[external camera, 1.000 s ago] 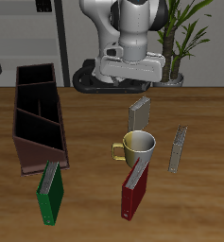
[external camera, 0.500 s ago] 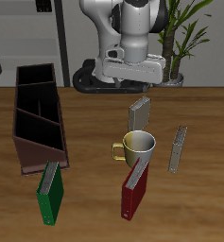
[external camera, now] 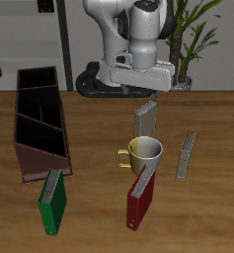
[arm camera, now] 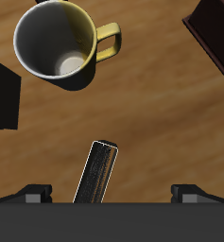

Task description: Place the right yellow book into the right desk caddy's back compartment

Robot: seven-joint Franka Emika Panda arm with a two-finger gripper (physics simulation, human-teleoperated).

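Note:
The right yellow book (external camera: 145, 119) stands upright on the table behind the mug, thin with grey-yellow covers. My gripper (external camera: 139, 91) hangs just above it, open and empty. In the wrist view the book's top edge (arm camera: 97, 172) sits between the two fingertips of the gripper (arm camera: 112, 194), a little off centre, not touched. The right desk caddy (external camera: 23, 148) is a long dark brown box off to the side. Its back compartment (external camera: 38, 79) is the far end cell and looks empty. A corner of the caddy (arm camera: 214, 34) shows in the wrist view.
A yellow mug (external camera: 143, 153) stands just in front of the book and shows in the wrist view (arm camera: 57, 43). A second thin grey-yellow book (external camera: 186, 156) stands beside the mug. A red book (external camera: 140, 198) and a green book (external camera: 52, 203) stand near the front edge.
The arm's wrist has shifted slightly. The gripper stays open above the book, and nothing on the table has moved.

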